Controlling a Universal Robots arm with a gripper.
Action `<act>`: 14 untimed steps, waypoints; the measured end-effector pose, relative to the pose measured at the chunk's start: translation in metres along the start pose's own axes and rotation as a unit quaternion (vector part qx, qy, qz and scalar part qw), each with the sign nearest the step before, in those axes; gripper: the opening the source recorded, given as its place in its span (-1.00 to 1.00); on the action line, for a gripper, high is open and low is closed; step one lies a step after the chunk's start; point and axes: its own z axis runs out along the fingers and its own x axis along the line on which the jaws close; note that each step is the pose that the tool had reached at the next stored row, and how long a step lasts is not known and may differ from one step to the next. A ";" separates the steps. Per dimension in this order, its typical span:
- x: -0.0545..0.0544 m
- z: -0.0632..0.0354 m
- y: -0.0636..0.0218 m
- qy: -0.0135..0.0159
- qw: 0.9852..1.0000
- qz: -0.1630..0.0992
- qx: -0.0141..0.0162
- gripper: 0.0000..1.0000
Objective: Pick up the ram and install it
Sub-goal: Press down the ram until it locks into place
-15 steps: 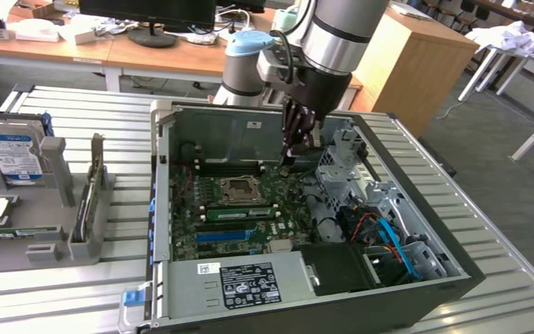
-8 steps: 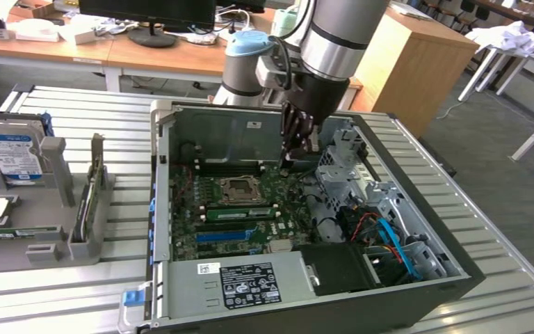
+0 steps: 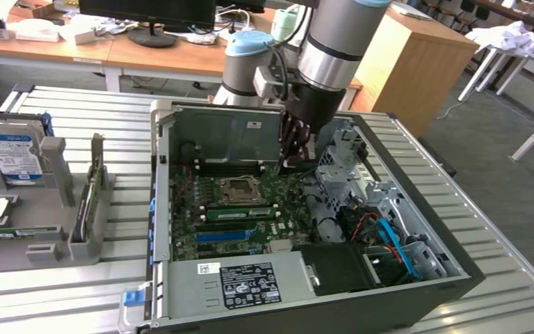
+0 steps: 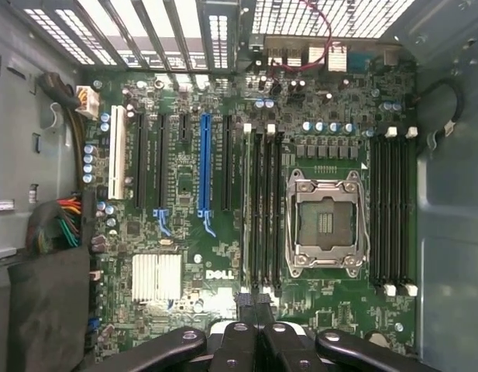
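Slatted table [image 3: 63, 292] is carrying the open case [image 3: 388, 313]; gripper [image 4: 254, 304], closed tight, is hanging over the motherboard [image 4: 184, 225] near the ram [image 3: 239, 211].

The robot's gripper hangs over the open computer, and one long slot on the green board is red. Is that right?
No. That long slot is blue, not red; the wrist view shows it. The gripper does hang over the open computer.

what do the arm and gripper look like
The arm is a thick silver-grey tube with pale blue joint caps and a black wrist section, with dark cables running down it. The gripper is black, built of jointed link bars with silver pivot screws.
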 end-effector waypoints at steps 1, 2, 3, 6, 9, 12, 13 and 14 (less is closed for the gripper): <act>0.000 0.0018 -0.0001 0.000 1.000 0.000 0.000 -0.79; 0.000 0.0036 -0.0002 0.000 1.000 0.000 0.000 -0.79; 0.000 0.0053 -0.0002 0.000 1.000 0.000 0.000 -0.79; 0.000 0.0107 -0.0005 0.000 1.000 0.000 0.000 -0.79; 0.000 0.0159 -0.0007 0.000 1.000 0.000 0.000 -0.79; 0.001 0.0208 -0.0010 0.000 1.000 0.000 0.000 -0.79; 0.001 0.0224 -0.0011 0.000 1.000 0.000 0.000 -0.79; 0.001 0.0238 -0.0011 0.000 1.000 0.000 0.000 -0.79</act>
